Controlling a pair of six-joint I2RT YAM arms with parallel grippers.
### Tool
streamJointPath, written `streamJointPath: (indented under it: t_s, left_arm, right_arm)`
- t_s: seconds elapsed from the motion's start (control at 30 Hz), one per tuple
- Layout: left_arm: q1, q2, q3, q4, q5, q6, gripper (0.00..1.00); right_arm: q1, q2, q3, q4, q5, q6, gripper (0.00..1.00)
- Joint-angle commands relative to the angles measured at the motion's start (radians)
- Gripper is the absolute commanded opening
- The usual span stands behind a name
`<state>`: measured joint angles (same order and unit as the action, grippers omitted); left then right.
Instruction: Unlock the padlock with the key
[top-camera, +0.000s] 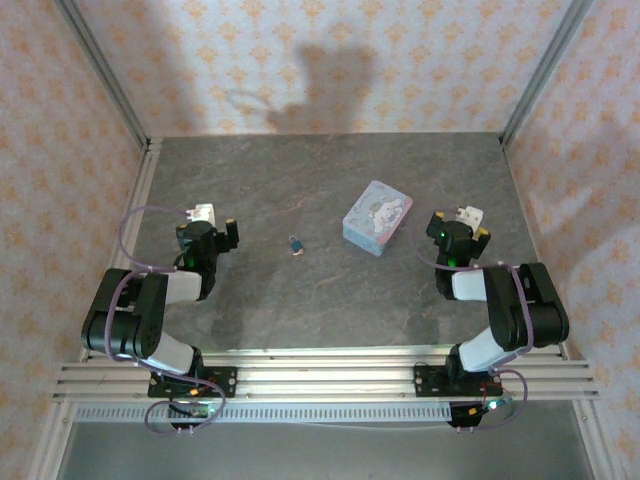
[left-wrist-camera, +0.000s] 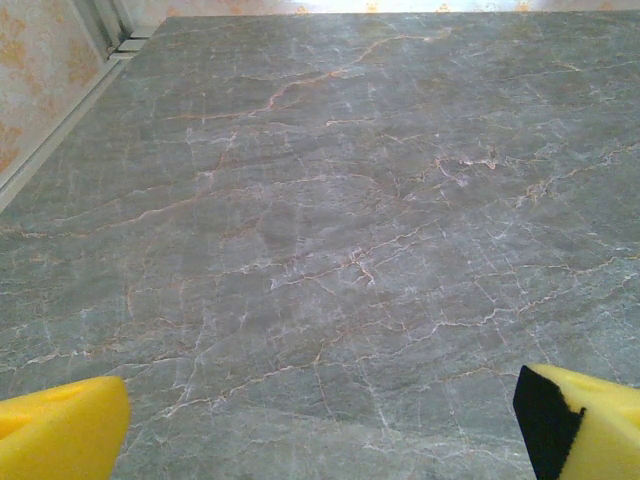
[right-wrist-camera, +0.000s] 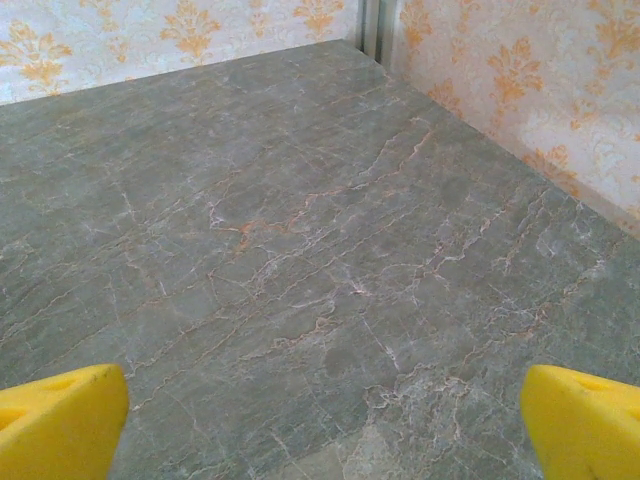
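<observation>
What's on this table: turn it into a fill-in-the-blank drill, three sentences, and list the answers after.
The padlock has a ____ body.
Of the left gripper and the right gripper, the tin lies nearer the ____ one.
Both grippers' jaws stand ____, holding nothing.
Missing words: blue; right; open.

Grey veined tabletop (left-wrist-camera: 330, 200) beyond the yellow jaws, wide apart
</observation>
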<state>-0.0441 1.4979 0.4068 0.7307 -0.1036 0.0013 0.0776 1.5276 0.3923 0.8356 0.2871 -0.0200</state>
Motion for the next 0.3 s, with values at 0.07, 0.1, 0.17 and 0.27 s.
streamJointPath:
  t_s: [0.07, 0.1, 0.17, 0.27]
  left_arm:
    - [-0.003, 0.0, 0.022, 0.009, 0.007, 0.014, 1.0]
    - [-0.003, 0.001, 0.021, 0.009, 0.007, 0.015, 1.0]
    - [-0.003, 0.001, 0.023, 0.008, 0.007, 0.014, 1.0]
    - [-0.003, 0.0, 0.022, 0.009, 0.007, 0.014, 1.0]
  right_arm:
    - [-0.001, 0.005, 0.011, -0.013, -0.008, 0.012, 1.0]
    - [-0.001, 0.003, 0.01, -0.013, -0.009, 0.011, 1.0]
    - [-0.001, 0.0, 0.007, -0.009, -0.009, 0.011, 1.0]
    - [-0.001, -0.002, 0.004, -0.006, -0.008, 0.012, 1.0]
